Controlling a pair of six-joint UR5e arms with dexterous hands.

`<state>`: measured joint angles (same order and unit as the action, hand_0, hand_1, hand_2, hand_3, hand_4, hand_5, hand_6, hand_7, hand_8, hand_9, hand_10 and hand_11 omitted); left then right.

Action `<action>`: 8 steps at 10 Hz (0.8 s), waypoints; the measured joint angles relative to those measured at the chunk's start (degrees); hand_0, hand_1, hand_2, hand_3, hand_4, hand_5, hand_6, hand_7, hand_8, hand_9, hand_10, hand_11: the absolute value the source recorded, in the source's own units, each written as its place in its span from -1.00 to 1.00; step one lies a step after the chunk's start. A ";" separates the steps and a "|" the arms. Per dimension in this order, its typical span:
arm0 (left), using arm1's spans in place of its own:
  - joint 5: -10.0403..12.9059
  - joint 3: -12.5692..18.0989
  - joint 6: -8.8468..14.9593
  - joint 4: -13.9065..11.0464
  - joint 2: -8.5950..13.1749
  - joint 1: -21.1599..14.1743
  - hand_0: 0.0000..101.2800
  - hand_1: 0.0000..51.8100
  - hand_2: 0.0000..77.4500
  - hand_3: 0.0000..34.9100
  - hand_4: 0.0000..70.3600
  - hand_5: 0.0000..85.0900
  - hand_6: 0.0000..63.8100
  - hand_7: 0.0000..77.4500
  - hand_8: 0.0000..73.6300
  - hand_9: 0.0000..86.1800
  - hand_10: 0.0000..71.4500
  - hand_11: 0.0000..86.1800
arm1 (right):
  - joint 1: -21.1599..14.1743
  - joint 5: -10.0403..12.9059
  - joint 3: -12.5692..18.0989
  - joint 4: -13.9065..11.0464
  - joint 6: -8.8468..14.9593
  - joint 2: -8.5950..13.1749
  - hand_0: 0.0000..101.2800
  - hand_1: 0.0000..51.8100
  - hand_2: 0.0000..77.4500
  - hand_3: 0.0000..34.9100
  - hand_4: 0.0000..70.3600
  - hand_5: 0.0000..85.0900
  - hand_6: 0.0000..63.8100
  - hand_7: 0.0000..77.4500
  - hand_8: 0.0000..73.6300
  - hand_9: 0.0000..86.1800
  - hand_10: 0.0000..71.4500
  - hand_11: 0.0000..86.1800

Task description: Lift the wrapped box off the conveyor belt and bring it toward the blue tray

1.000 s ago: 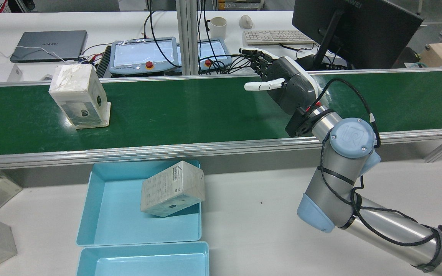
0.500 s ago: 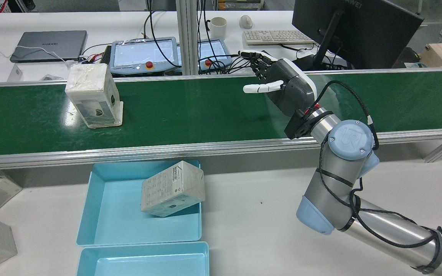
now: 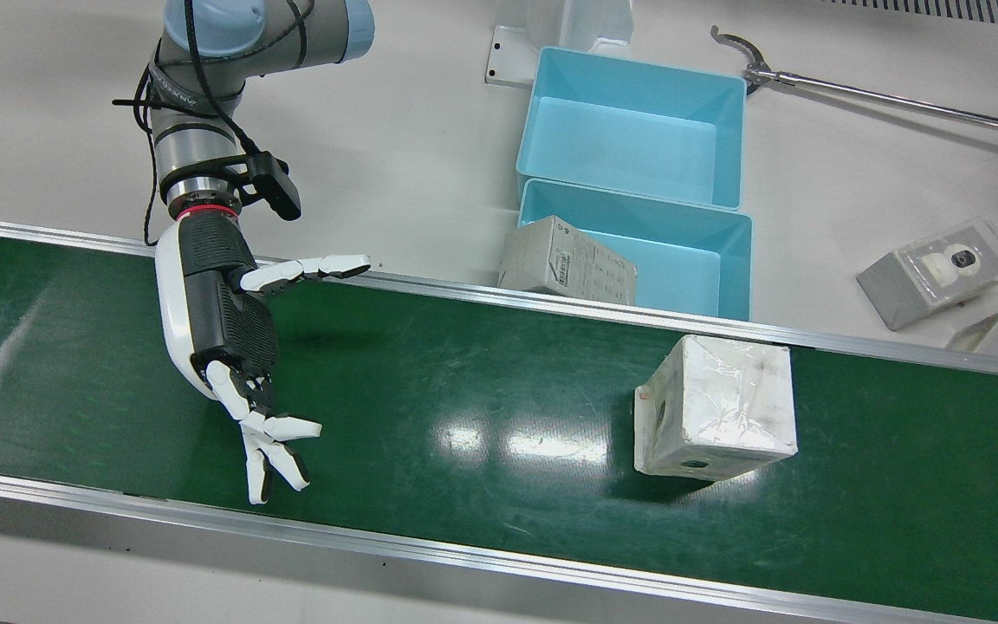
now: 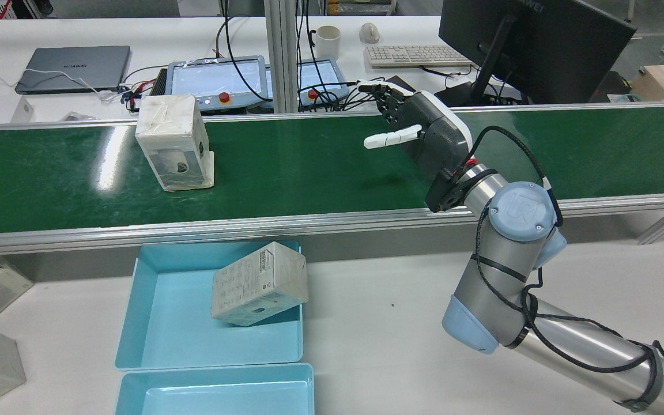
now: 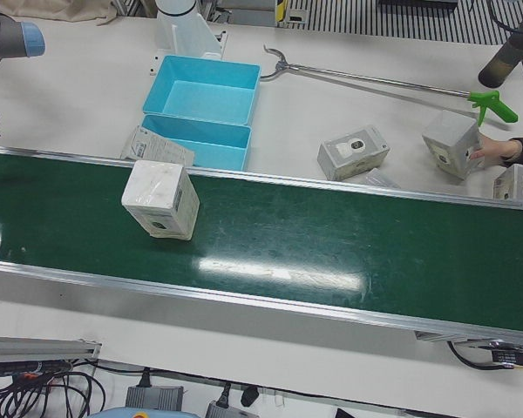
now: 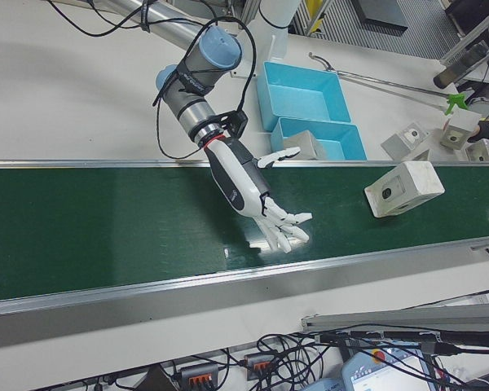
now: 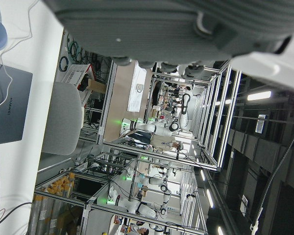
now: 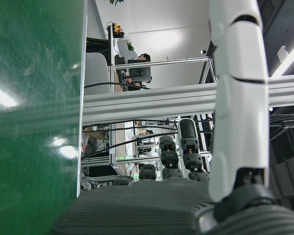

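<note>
Green belting runs the whole width of the station, and the conveyor belt (image 4: 309, 167) is where I have stationed my right robot hand (image 4: 424, 135): low over the belt, palm turned toward the left end of the line, fingers (image 3: 269, 451) spread and holding nothing. I read that pose as a waiting catch, set side-on so a box riding the belt would meet the palm with the thumb on one side and the fingers on the other.

The wrapped box (image 4: 173, 141) stands upright on the belt, well apart from the robot hand, with bare green between them. Its film wrap looks slick and wrinkled, so I expect to need a firm squeeze across its flat sides.

On the white desk (image 4: 378, 323) just beside the belt's near rail sit two blue trays end to end; the blue tray (image 4: 153, 323) closer to the belt already carries another box (image 4: 260, 282), tilted against its wall.

My left robot hand shows only in its own camera, too close to judge its fingers.
</note>
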<state>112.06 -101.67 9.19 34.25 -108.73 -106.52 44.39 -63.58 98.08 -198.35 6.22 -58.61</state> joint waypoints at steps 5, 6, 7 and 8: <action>0.00 0.00 0.00 0.00 0.00 0.00 -1.00 -1.00 -0.97 -1.00 -1.00 -0.97 -0.98 -1.00 -0.99 -0.99 -0.98 -0.99 | 0.19 -0.03 1.74 -3.06 -0.14 0.33 -0.02 -0.33 -0.70 -1.00 -0.69 -0.36 -0.85 -0.86 -0.99 -0.91 -1.00 -0.99; 0.00 0.00 0.00 0.00 0.00 0.00 -1.00 -1.00 -0.97 -1.00 -1.00 -0.97 -0.98 -1.00 -0.99 -0.99 -0.98 -0.99 | 0.21 -0.04 1.83 -3.10 -0.22 0.30 -0.02 -0.33 -0.70 -1.00 -0.69 -0.36 -0.85 -0.86 -0.99 -0.91 -1.00 -0.99; 0.00 0.00 0.00 0.00 0.00 0.00 -1.00 -1.00 -0.99 -1.00 -1.00 -0.97 -0.98 -1.00 -0.99 -1.00 -0.98 -0.99 | 0.20 -0.05 1.88 -3.11 -0.28 0.27 -0.02 -0.33 -0.70 -1.00 -0.69 -0.36 -0.85 -0.86 -0.99 -0.91 -1.00 -0.99; 0.00 0.00 0.00 0.00 0.00 0.00 -1.00 -1.00 -0.99 -1.00 -1.00 -0.97 -0.98 -0.99 -0.99 -1.00 -0.98 -0.99 | 0.19 -0.05 1.90 -3.11 -0.31 0.26 -0.02 -0.33 -0.72 -1.00 -0.71 -0.38 -0.85 -0.86 -1.00 -0.94 -1.00 -0.99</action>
<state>112.06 -101.67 9.19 34.25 -108.73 -106.52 44.58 -63.63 99.98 -201.45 5.92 -58.35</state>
